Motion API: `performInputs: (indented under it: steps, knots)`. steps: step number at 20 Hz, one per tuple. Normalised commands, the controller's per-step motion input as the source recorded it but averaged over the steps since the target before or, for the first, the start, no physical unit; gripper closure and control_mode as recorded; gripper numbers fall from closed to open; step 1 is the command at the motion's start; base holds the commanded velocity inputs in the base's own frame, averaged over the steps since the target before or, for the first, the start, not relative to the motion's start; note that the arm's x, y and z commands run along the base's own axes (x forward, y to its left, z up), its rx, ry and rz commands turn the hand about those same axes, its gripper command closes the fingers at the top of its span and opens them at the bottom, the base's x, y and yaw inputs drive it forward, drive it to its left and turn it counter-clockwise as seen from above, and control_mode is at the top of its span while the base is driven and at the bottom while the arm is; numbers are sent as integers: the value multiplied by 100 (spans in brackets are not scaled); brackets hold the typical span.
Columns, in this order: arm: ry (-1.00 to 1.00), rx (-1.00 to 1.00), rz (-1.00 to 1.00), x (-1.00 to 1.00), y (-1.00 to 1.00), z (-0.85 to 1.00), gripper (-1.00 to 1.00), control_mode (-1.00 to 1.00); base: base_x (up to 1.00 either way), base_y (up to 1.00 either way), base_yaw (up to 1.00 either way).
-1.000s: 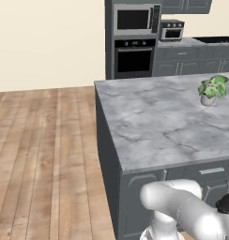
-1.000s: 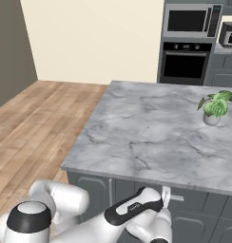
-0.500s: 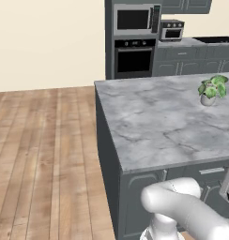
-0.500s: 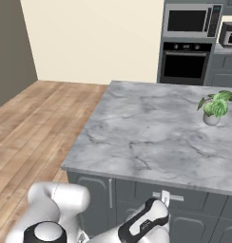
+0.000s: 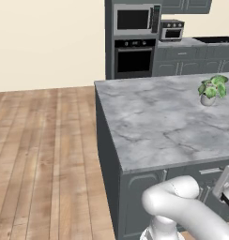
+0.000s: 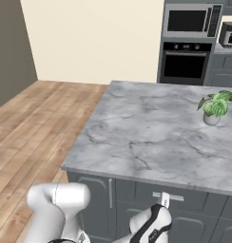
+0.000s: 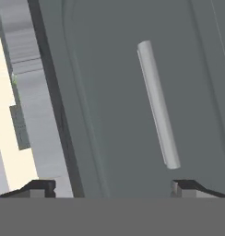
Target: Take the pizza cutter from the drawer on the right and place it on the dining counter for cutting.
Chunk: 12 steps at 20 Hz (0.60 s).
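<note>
Dark grey, flat and shut, the box-shaped drawer (image 7: 133, 92) fronts the hand view, its slim metal bar handle (image 7: 158, 103) running slantwise because the camera is rolled. At the left of that view the front ends in a dark edge, with pale marble and cream wall beyond it. The two-finger gripper (image 7: 113, 188) stands with its jaws wide apart, one dark fingertip (image 7: 38, 188) low on the left and the other low on the right; nothing lies between them and they touch nothing, the handle sitting apart from both tips.

From the base cameras, the white arm bends low in front of the grey-veined marble island (image 5: 168, 122), below the overhang of its top. The island top is bare apart from a small potted plant (image 5: 211, 90) near its far right side. Wooden plank floor (image 5: 41, 154) lies open to the left of the island (plenty of room on that side). A built-in black oven (image 6: 184, 64) with a microwave above stands against the far wall.

Whatever the closed drawer holds is hidden.
</note>
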Motion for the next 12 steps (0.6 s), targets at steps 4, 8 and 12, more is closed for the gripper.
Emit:
performInputs:
  steps: [4,8,12]
  knots:
    - [-5,0,0,26,-3,-31,-100,-100,0,0,0]
    - [0,0,0,29,-15,-22,-100,-100,0,0,0]
    - [0,0,0,26,-24,-28,-100,-100,0,0,0]
